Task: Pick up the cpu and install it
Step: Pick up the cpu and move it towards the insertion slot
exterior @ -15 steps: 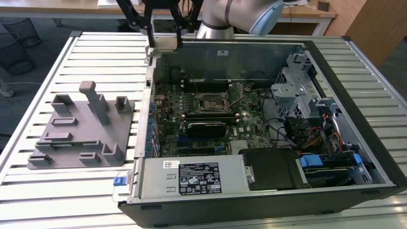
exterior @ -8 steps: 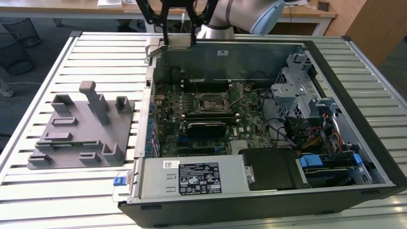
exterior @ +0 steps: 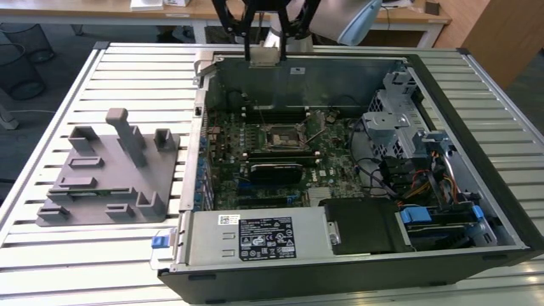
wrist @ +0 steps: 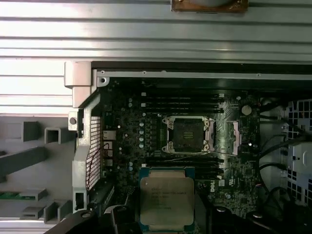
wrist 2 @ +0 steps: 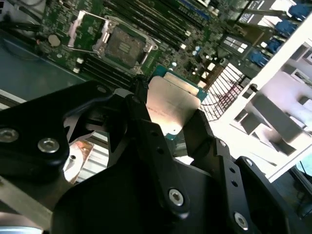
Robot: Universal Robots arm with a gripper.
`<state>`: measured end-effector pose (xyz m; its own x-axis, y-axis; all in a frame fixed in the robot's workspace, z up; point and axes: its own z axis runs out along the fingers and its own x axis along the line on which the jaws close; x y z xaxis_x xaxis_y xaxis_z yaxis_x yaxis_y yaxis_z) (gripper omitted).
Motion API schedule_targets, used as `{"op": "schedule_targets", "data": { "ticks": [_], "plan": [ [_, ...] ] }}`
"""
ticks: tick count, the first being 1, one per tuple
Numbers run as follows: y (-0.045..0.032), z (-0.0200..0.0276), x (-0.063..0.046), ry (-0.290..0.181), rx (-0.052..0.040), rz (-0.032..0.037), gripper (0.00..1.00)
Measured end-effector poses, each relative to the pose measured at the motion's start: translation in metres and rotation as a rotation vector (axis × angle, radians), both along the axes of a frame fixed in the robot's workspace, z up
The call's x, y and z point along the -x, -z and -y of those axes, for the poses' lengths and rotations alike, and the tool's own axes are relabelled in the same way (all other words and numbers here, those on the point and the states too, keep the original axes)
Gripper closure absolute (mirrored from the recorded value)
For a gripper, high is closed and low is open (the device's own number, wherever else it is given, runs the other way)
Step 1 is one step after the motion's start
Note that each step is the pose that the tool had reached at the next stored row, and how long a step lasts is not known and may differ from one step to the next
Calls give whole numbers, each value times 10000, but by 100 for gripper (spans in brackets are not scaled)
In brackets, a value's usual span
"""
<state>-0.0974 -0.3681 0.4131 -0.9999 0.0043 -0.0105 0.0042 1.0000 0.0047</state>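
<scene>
cpu (wrist: 166, 202) | thin square chip, silvery metal top with faint print, green rim | off the surface, clamped by two opposite edges in gripper (wrist 2: 168, 111) | roughly level in exterior view | hangs above case (exterior: 340, 76) far wall, well clear of the board

In the exterior view we see even daylight. It is bright on the slatted table (exterior: 102, 70), while the floor of the computer case (exterior: 501, 191) sits in soft shade under its walls. In the second wrist view the cpu (wrist 2: 170, 109) throws a warm glare off its metal top, the area past the case wall is blown out to white, and the black gripper (wrist 2: 166, 103), close to the lens, reads as a dark, soft mass. In the first wrist view the table slats shine in pale bands, and the motherboard (wrist: 146, 126) looks dim and faintly grainy.
</scene>
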Motion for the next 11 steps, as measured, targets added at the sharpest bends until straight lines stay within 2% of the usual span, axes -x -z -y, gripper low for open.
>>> {"op": "schedule_targets", "data": {
  "ticks": [4, 11],
  "plan": [
    [6, -1, -152, -1, -1, 1, 46],
    [10, -1, -292, -1, -1, 1, 46]
  ]
}}
